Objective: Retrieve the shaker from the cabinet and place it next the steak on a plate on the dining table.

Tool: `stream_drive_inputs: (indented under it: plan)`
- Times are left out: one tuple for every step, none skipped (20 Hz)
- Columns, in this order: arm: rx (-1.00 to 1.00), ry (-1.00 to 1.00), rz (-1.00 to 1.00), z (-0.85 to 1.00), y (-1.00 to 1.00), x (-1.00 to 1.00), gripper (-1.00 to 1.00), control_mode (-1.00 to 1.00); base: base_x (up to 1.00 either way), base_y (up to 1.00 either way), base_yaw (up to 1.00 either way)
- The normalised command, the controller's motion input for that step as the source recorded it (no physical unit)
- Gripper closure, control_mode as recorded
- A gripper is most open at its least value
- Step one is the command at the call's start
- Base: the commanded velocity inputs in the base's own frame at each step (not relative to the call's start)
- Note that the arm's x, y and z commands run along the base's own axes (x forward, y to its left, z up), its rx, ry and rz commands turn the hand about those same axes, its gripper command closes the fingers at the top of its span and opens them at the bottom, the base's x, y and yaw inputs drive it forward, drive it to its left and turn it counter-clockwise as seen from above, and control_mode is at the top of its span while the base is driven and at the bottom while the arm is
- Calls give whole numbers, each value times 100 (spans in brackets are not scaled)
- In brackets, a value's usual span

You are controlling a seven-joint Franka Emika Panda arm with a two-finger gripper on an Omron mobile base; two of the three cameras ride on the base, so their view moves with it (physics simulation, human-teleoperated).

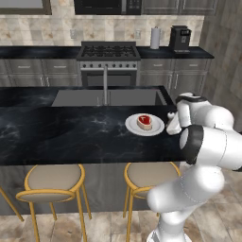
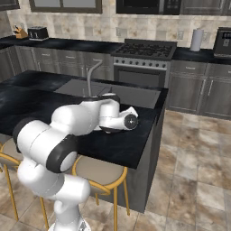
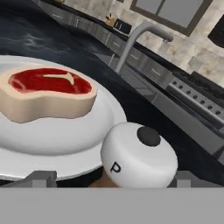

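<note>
Beside the plate (image 3: 65, 144) on the black tabletop (image 1: 71, 132) stands the shaker (image 3: 138, 155), its white top marked P, just off the rim. On the plate lies the steak (image 3: 46, 94). Fingers (image 3: 41, 178) stand wide, flanking the shaker.

At the bottom of the hand view you see mainly the white top of the shaker (image 3: 139, 155); its brown body is mostly hidden by the grey gripper. The plate (image 3: 57, 135) runs off the left edge there, and the fingers (image 3: 39, 178) show only as grey stubs. In the left base view the white arm covers the spot right of the plate (image 1: 132, 125). In the right base view the arm hides most of the table (image 2: 27, 101) behind it, and you cannot make out the steak (image 1: 144, 121).
</note>
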Motion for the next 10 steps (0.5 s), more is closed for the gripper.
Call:
stream_drive_inputs:
  plan:
    - [0, 0, 0, 14, -9, -16, -100, -100, 0, 0, 0]
    - [0, 0, 0, 16, -14, -16, -100, -100, 0, 0, 0]
    - [0, 0, 0, 18, -16, -16, -100, -100, 0, 0, 0]
    - [0, 0, 0, 19, -17, -14, -100, -100, 0, 0, 0]
    - [0, 0, 0, 22, -22, -12, -100, -100, 0, 0, 0]
    - [0, 0, 0, 22, -22, -8, -100, -100, 0, 0, 0]
    - [0, 0, 0, 24, -23, -5, -100, -100, 0, 0, 0]
    - [0, 0, 0, 24, -23, -3, -100, -100, 0, 0, 0]
    - [0, 0, 0, 27, -22, -3, -100, -100, 0, 0, 0]
    - [0, 0, 0, 27, -19, -1, -100, -100, 0, 0, 0]
